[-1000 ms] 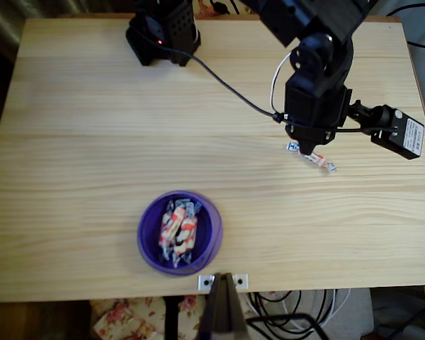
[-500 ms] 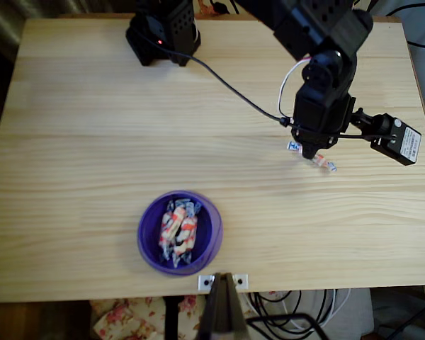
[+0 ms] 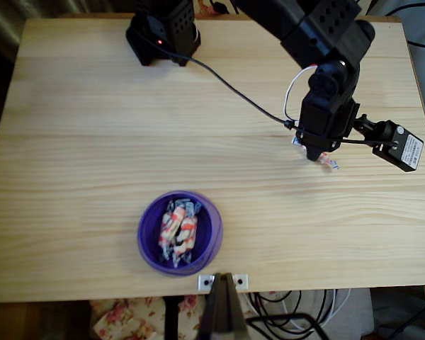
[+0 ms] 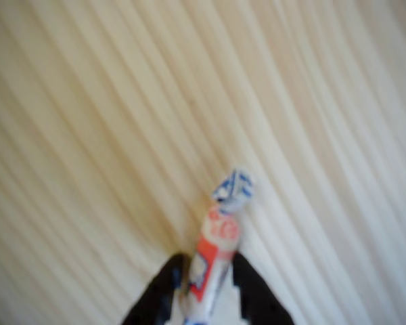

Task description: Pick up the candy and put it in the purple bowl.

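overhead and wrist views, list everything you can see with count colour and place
small twist-wrapped white and orange-red candy: one, on the table at right in the overhead view, lying between the gripper's fingers
round purple plastic bowl: one, near the table's front edge, left of centre
wrapped sweets in the bowl: several, white and orange-red, exact count unclear
light wooden table: one, pale pine, under everything
black cable: one, running across the table's top half
black arm base: one, top edge of the table
wrist camera: one, black, right of the gripper
black two-finger gripper: one, fingers either side of the candy
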Motion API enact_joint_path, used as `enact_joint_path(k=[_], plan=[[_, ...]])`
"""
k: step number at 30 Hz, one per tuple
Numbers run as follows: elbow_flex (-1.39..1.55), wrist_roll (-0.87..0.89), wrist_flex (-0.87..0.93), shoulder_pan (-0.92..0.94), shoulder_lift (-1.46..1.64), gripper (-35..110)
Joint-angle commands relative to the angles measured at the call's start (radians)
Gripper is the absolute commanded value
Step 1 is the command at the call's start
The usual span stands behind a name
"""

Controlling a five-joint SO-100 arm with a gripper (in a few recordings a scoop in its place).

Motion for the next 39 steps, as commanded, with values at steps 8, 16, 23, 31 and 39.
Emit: enact_joint_path(k=[8,16,23,31,39], plan=[[-0.083,0.029,0.0,-0.011,0.043,0],[0.006,0.146,0.025,0.1,0.285,0],[0.278,0.268,-0.014,0.304,0.632,-1],[0.394,0.311,0.0,0.555,0.769,-1],[0.387,0.364,-0.089,0.769,0.667,-1]])
